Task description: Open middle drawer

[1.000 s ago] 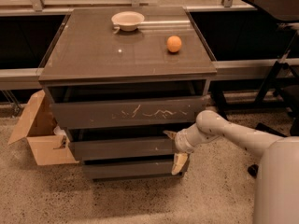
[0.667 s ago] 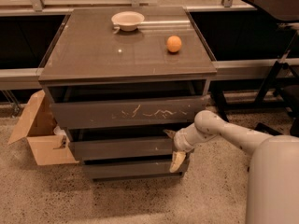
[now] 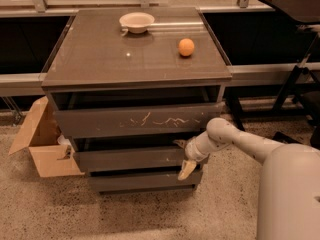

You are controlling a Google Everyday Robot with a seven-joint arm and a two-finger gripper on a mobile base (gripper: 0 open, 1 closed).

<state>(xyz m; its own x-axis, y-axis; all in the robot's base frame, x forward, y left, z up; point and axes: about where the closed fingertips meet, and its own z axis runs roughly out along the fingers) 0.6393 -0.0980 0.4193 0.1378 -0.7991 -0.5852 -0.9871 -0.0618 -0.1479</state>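
1. Your middle drawer is the 2nd of 3 fronts in the desk. It sits under the scratched top drawer and above the narrower bottom drawer.
2. Its front is plain, flat, dark grey-brown and has no handle. There's a dark gap along its top edge, and it sits further back than the scratched one.
3. Your gripper is at the right end of that front, with the arm coming in from the right.
4. The fingers are spread apart, 1 up by the top edge and 1 down by the bottom edge, so released, not clenched.
5. Up top there's a white bowl and an orange, well apart.
6. A cardboard box sits on the floor to the left.
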